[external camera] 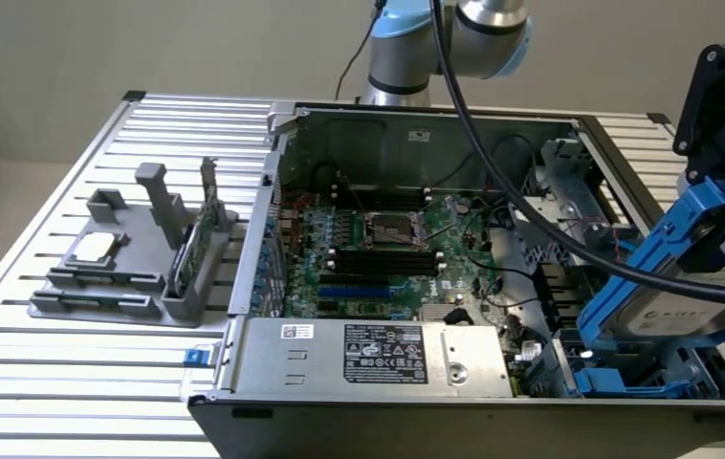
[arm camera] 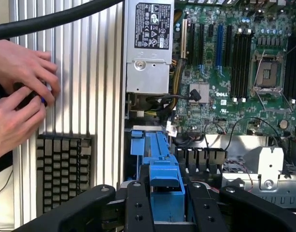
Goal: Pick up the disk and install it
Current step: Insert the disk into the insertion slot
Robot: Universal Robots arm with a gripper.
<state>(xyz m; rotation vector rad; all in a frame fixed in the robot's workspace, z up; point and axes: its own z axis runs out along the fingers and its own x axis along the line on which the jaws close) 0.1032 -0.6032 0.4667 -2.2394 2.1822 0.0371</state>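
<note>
The disk (external camera: 686, 308), a silver-grey drive in a blue plastic carrier (external camera: 671, 237), hangs tilted above the drive bay at the front corner of the open computer case, on the exterior view's right. My gripper (external camera: 724, 234) is shut on the disk's upper end. In the wrist view the black fingers (arm camera: 138, 208) clamp the blue carrier (arm camera: 164, 176) from both sides. Just past it lies the blue bay bracket (arm camera: 144, 142). The same bracket (external camera: 621, 382) sits under the disk's lower edge in the exterior view.
The case holds a green motherboard (external camera: 388, 249) and a silver power supply (external camera: 376, 354). A black cable (external camera: 529, 215) runs from the arm across the case. A grey fixture (external camera: 120, 287) holds a small chip (external camera: 95, 251) and a green card (external camera: 190, 253). A person's hands (arm camera: 17, 92) work beside a keyboard (arm camera: 63, 174).
</note>
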